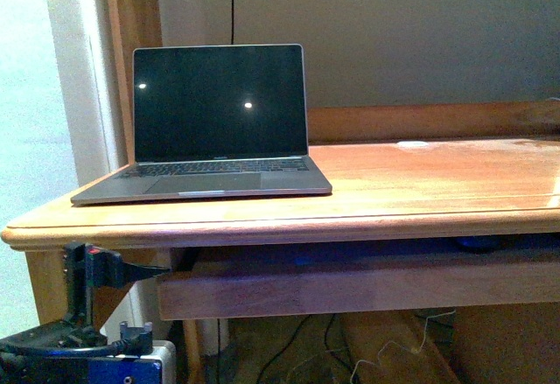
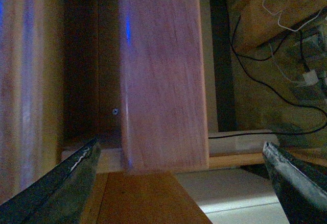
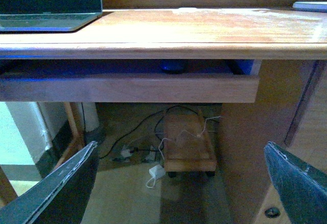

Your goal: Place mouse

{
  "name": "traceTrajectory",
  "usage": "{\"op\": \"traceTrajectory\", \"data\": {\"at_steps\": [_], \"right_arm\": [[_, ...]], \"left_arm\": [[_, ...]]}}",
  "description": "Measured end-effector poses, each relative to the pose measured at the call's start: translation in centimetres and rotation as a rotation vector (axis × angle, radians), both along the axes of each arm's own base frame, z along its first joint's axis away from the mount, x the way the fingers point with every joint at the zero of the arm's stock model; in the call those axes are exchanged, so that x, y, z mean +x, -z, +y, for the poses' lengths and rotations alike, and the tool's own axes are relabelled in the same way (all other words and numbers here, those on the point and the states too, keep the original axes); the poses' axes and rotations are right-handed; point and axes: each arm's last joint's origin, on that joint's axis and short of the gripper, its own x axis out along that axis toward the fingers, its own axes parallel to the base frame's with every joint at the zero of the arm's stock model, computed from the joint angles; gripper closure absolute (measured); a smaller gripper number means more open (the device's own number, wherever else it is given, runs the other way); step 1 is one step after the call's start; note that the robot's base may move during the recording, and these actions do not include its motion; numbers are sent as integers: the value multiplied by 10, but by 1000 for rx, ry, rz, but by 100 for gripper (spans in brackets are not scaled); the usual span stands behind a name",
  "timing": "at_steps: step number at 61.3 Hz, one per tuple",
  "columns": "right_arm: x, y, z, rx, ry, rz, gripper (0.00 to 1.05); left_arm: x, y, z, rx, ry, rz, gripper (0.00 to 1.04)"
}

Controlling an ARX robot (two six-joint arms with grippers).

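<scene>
**Mouse [image 3: 172, 67] unclaimed in tray; nothing done yet**

Lies as a low dark dome inside the pull-out tray [image 3: 127, 87], tucked under the desktop [image 3: 204, 27] edge and behind the tray's front board. Straight ahead of the right gripper [image 3: 180, 144], well apart from it and higher than its fingers. Touched by neither tool.

Right gripper: spread wide, nothing between the fingers, aimed at the tray front, with cables [image 3: 138, 132] low down beyond. Left gripper [image 2: 181, 143]: likewise spread and empty, close up against the tray's front board near one end. Well off to the side of the mouse, with no sight of it from that wrist.

On the desktop, above and beyond both tools: open laptop [image 1: 219, 122] with a dark screen, on the left gripper's side. Small flat whitish disc [image 1: 411, 144] further toward the right gripper's side. Bare wood between the two.

Judged from the layout: at the very start. No grasp, no lift, no placing.

Left to do, most likely:
- raise the right gripper and reach into the tray
- close on the mouse
- draw it clear of the desktop edge
- set it down on top, probably on the bare wood beside the laptop, though no target spot marked anywhere
</scene>
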Motion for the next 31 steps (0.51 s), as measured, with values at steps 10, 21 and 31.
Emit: {"op": "traceTrajectory", "data": {"at_steps": [10,21,31], "right_arm": [[0,0,0,0,0,0,7],[0,0,0,0,0,0,7],[0,0,0,0,0,0,7]], "left_arm": [[21,9,-7,6,27,-28,8],[34,18,-12,26,92,-70,8],[36,23,-14,42,98,-39,8]]}}
